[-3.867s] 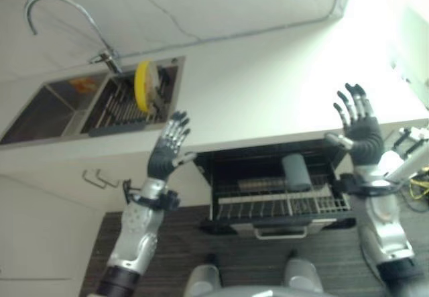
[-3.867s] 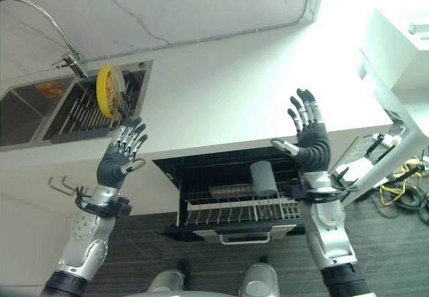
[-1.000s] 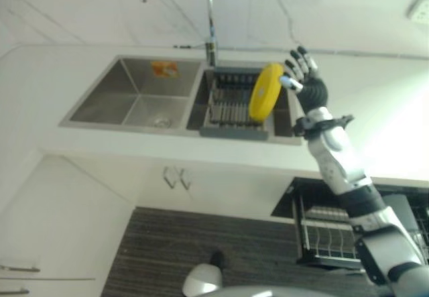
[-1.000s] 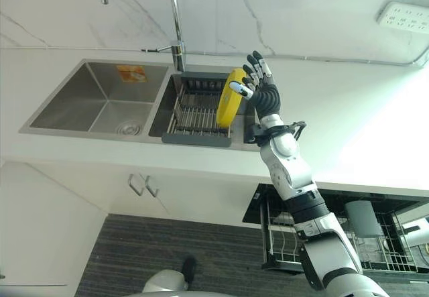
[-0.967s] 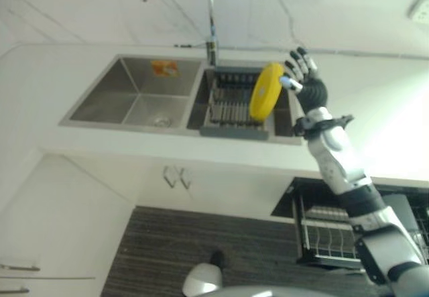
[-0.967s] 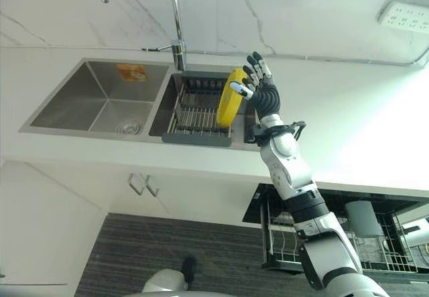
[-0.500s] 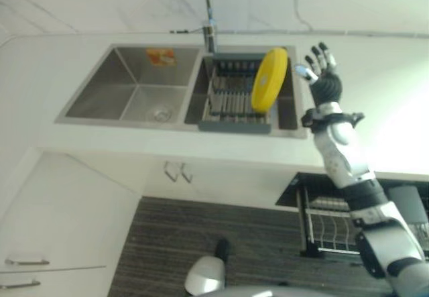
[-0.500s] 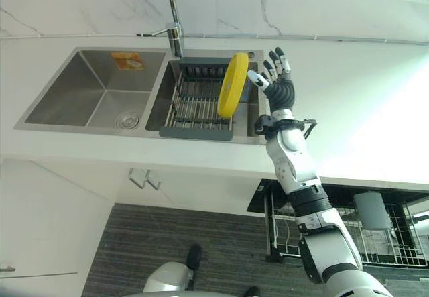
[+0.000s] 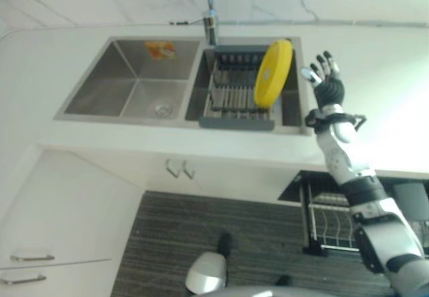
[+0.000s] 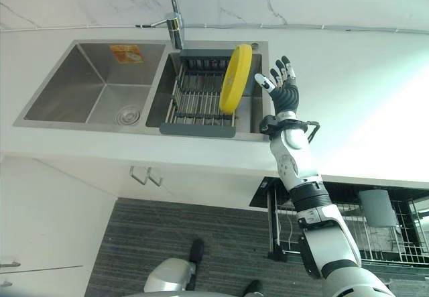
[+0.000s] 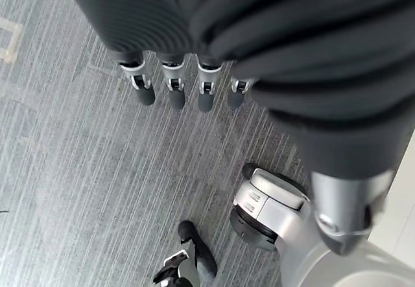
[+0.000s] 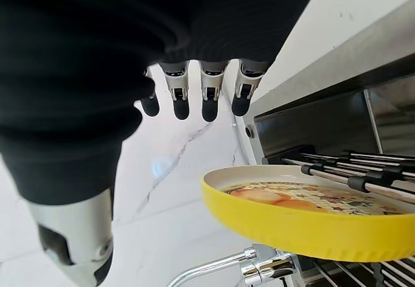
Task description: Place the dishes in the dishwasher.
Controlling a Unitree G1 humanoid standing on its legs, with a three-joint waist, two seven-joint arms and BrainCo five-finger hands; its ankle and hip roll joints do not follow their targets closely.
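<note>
Progress looks slight — the yellow plate (image 10: 236, 77) stands on edge in the drying rack (image 10: 201, 102) set in the right basin of the sink (image 10: 100, 86), and nothing grips it. The right robot hand (image 10: 284, 94) is raised over the bench (image 10: 348, 102) just beside the plate's rim, its fingers (image 12: 209, 100) straight and spread with the thumb apart; in its own wrist view the plate (image 12: 305, 210) lies beyond the fingertips with a clear gap, so the robot hand holds nothing and does not touch the dish. The left robot hand (image 11: 188, 86) hangs low over the grey striped floor (image 11: 78, 190), fingers loosely extended and empty. Below the bench edge the dishwasher (image 10: 335, 223) is open with its wire rack (image 9: 328, 220) pulled out; a grey cup (image 10: 377, 208) sits in that rack, though I cannot tell whether it counts as part of this job. By my reading, the first step, taking hold of the plate, is not yet done — and carrying it down and slotting it between the rack's wires remains. The faucet (image 10: 175, 25) rises just behind the drying rack, so I judge it something to avoid when lifting.
</note>
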